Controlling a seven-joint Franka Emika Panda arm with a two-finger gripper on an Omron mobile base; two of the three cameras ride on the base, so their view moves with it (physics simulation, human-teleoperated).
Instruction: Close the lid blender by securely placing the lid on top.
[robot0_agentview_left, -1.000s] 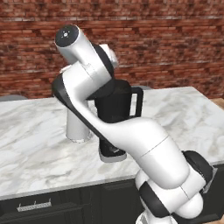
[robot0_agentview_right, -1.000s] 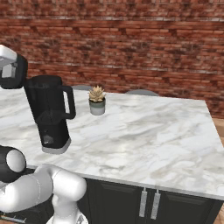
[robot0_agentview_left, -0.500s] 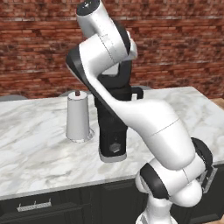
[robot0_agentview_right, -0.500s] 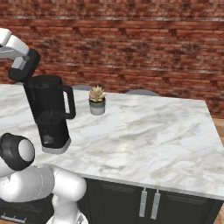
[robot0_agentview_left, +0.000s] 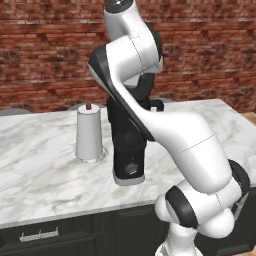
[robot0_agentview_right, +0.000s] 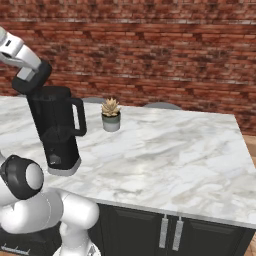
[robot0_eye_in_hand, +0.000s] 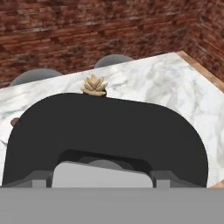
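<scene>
The tall black blender (robot0_agentview_right: 56, 131) stands on the marble counter (robot0_agentview_right: 170, 150), its side handle (robot0_agentview_right: 80, 118) facing the plant. In the left base view my arm covers most of the jar, leaving the blender base (robot0_agentview_left: 129, 169) with its knob in sight. My gripper (robot0_agentview_right: 33, 86) hangs at the jar's upper left rim. In the hand view the black lid (robot0_eye_in_hand: 109, 127) sits right at the fingers, its light grey centre (robot0_eye_in_hand: 101, 176) nearest the camera. The fingertips are hidden, but the gripper looks shut on the lid.
A white-grey cylinder (robot0_agentview_left: 89, 136) with a dark red knob stands just left of the blender. A small potted succulent (robot0_agentview_right: 111, 115) sits to the blender's right. Behind the counter rises a brick wall (robot0_agentview_right: 150, 60); two grey chair backs (robot0_eye_in_hand: 113, 59) show beyond the far edge.
My arm has risen and swung over the blender. In the right base view the hand has come in from the left to the jar's top. The blender stays put.
</scene>
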